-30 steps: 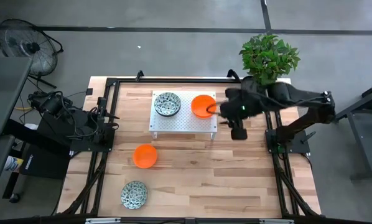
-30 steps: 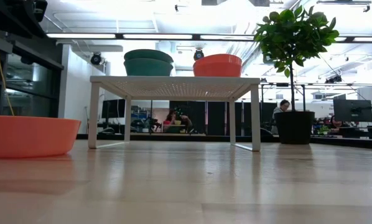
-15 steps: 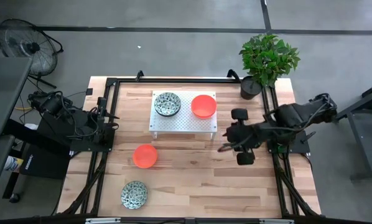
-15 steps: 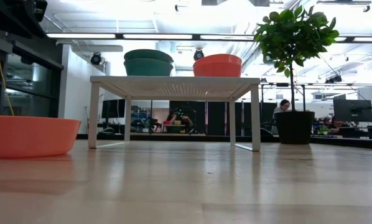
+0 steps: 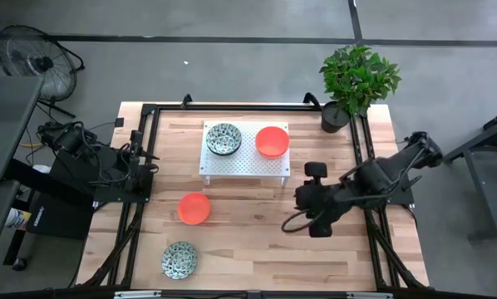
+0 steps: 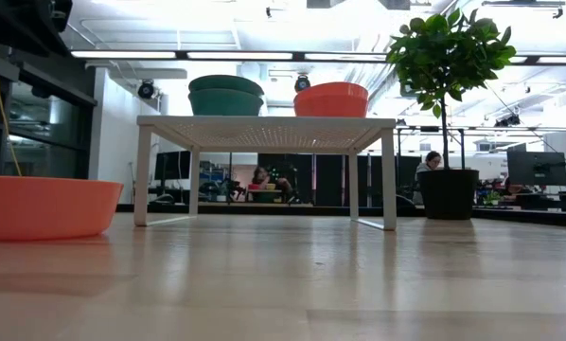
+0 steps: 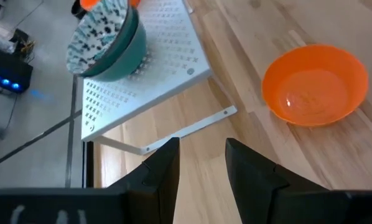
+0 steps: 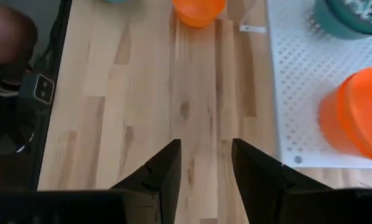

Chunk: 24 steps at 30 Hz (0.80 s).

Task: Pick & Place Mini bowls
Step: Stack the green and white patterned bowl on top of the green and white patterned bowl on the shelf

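A white perforated stand [image 5: 244, 164] holds a speckled green-and-white bowl [image 5: 223, 139] and an orange bowl [image 5: 272, 141], both resting on their bases. In the low view the green bowl [image 6: 226, 95] looks like two nested. Another orange bowl [image 5: 194, 208] and another speckled bowl [image 5: 179, 260] sit on the table. My right gripper [image 5: 298, 199] is open and empty over bare table on the near-right side of the stand, pointing toward the table's left. My left gripper [image 7: 201, 168] is open and waits at the table's left edge.
A potted plant in a black pot [image 5: 335, 117] stands at the far right corner of the table. Black frame rails [image 5: 140, 199] run along the left and right sides. The other orange bowl and the other speckled bowl lie between the stand and the near edge.
My right gripper has drawn back from the orange bowl on the stand, toward the near edge. It is now clear of the stand. The orange bowl stays on the stand where it was.
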Each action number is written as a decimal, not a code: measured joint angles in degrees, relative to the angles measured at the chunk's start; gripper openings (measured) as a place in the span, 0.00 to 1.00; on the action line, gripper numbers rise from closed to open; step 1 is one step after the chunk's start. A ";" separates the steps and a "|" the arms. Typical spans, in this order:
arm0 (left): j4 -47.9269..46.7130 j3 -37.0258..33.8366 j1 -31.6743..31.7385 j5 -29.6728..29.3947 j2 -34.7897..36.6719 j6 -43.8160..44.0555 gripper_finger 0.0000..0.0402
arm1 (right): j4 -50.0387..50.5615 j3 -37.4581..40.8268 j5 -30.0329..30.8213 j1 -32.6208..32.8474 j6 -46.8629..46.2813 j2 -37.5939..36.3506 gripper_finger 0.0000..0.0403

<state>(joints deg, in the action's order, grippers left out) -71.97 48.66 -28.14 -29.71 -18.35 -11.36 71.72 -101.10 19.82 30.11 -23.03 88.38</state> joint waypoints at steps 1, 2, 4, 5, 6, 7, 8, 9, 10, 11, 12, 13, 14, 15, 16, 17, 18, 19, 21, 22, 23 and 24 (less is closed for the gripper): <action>0.55 0.00 0.00 -0.52 0.00 -0.02 0.31 | -0.07 0.01 -0.04 0.27 -0.35 0.58 0.32; 1.02 0.02 -0.02 -1.29 0.00 0.00 0.31 | -0.28 0.02 -0.19 0.52 -0.69 1.08 0.32; 1.75 0.01 0.00 -1.21 0.00 -0.07 0.31 | -0.80 0.02 -0.67 1.18 -1.49 1.84 0.32; 2.08 0.00 0.00 -0.12 0.00 -0.28 0.31 | -0.98 0.02 -0.89 1.55 -1.82 2.11 0.32; 2.43 0.02 0.00 1.43 0.00 -0.37 0.31 | -1.26 0.02 -0.99 1.87 -2.15 2.31 0.32; 2.89 0.00 0.00 3.01 0.00 -0.28 0.31 | -1.35 0.02 -1.01 2.32 -2.60 2.40 0.32; 3.85 0.00 0.00 5.01 0.00 0.33 0.31 | -1.32 0.02 -0.90 2.83 -3.21 2.42 0.32; 4.98 0.00 0.00 6.92 -0.16 0.96 0.31 | -1.27 0.02 -0.67 3.28 -3.86 2.42 0.32; 5.68 0.06 0.00 8.83 -0.69 1.54 0.31 | -1.30 0.02 -0.40 3.71 -4.30 2.42 0.32; 5.77 0.07 0.00 11.22 -1.47 2.66 0.31 | -1.28 0.02 0.09 4.20 -4.92 2.42 0.32; 5.75 0.07 0.00 13.12 -2.63 4.28 0.31 | -1.24 0.02 0.66 4.73 -5.33 2.42 0.32; 5.72 0.07 -0.01 14.86 -3.97 6.47 0.31 | -1.23 0.02 1.13 5.24 -5.48 2.42 0.32; 5.62 0.07 0.00 16.46 -5.29 8.73 0.31 | -1.25 0.02 1.62 5.73 -5.48 2.42 0.32; 5.48 0.05 0.00 18.14 -6.83 10.75 0.31 | -1.23 0.02 2.08 6.17 -5.48 2.42 0.32; 5.45 0.06 0.00 19.73 -8.56 12.32 0.31 | -1.24 0.02 2.37 6.47 -5.50 2.42 0.32; 5.49 0.07 0.00 20.82 -10.48 13.84 0.31 | -1.27 0.02 2.40 6.70 -5.50 2.42 0.32; 5.48 0.04 0.00 22.01 -12.43 15.29 0.31 | -1.26 0.02 2.40 6.93 -5.50 2.42 0.32; 5.49 0.04 -0.02 22.87 -14.43 16.78 0.31 | -1.25 0.02 2.44 7.14 -5.50 2.42 0.32; 5.56 0.04 -0.01 24.33 -18.35 20.40 0.31 | -1.23 0.02 3.00 7.55 -5.48 2.42 0.32; 5.56 0.04 0.00 25.00 -20.25 22.65 0.31 | -1.17 0.02 3.23 7.70 -5.41 2.42 0.32; 5.57 0.04 0.00 25.96 -22.11 25.26 0.31 | -1.04 0.02 3.27 7.84 -5.31 2.42 0.32; 5.59 0.04 0.00 26.86 -23.96 27.67 0.31 | -0.86 0.02 3.25 7.88 -5.24 2.42 0.32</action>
<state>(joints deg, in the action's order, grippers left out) -66.38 48.71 -28.14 -2.86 -42.31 16.32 70.87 -101.08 23.07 38.00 -28.27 90.80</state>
